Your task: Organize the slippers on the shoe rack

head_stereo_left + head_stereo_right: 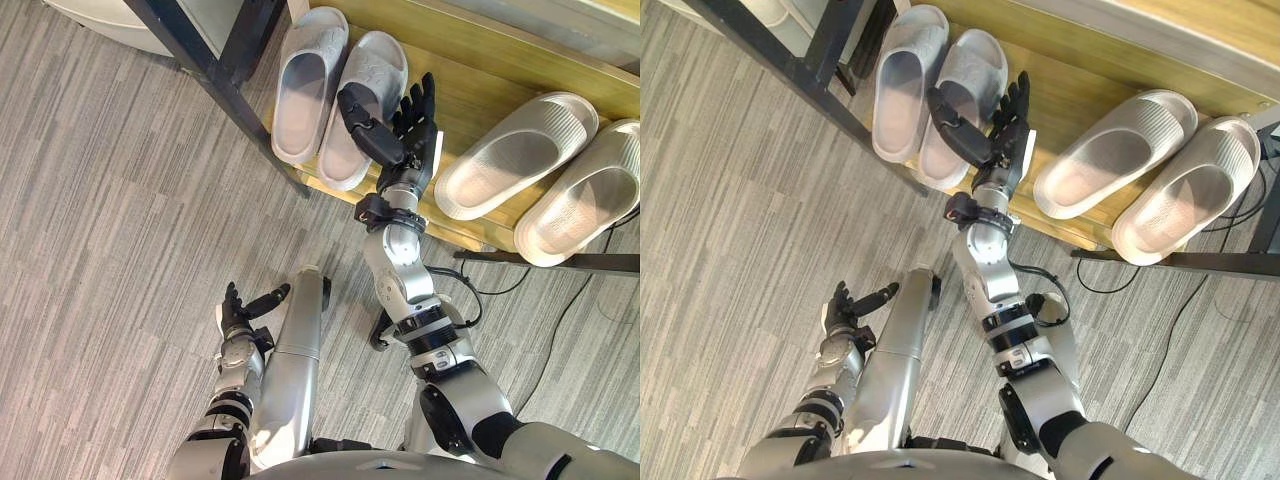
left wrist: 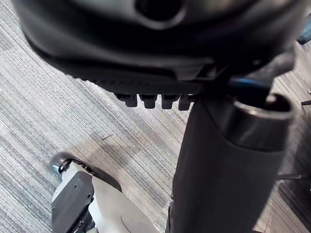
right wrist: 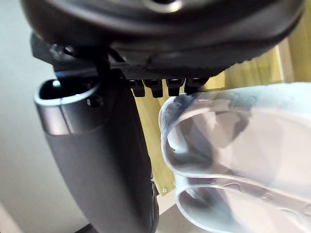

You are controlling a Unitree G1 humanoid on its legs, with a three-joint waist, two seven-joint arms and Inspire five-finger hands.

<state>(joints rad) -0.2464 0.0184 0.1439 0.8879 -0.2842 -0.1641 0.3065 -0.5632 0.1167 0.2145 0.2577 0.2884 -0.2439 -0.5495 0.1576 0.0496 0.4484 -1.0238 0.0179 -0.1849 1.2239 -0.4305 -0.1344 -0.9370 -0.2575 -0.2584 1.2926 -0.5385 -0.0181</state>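
Outstretched right robot hand [image 1: 414, 134] splayed flat, left robot hand [image 1: 240, 316] low, loosely uncurled

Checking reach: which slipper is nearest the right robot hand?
The right slipper of the grey pair; the thumb of the right robot hand hangs over it.

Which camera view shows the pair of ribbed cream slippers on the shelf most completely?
The right eye view: both ribbed cream slippers lie whole on the wooden shelf. The left eye view cuts the outer one at its edge. The right wrist view faces a grey slipper.
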